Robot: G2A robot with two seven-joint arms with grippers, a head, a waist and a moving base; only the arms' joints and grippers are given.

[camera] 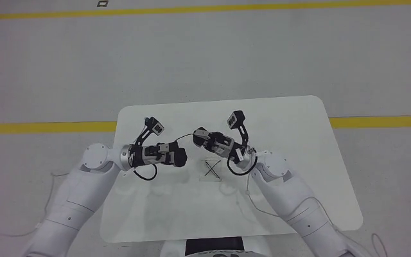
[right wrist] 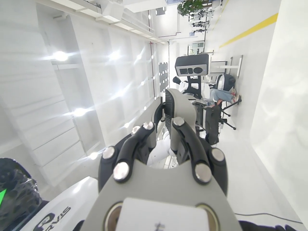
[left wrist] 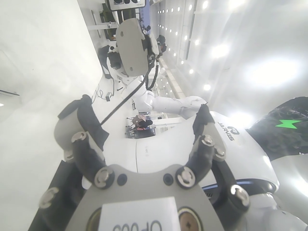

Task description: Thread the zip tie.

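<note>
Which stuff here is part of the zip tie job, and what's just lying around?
Job: zip tie; right gripper, shut on it; left gripper, jaws open.
Lying about: X-marked square on the table.

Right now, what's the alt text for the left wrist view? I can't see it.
The left gripper is open, spread wide. A thin black zip tie runs from the shut right gripper, farther off, and ends against one of the left gripper's fingers.
</note>
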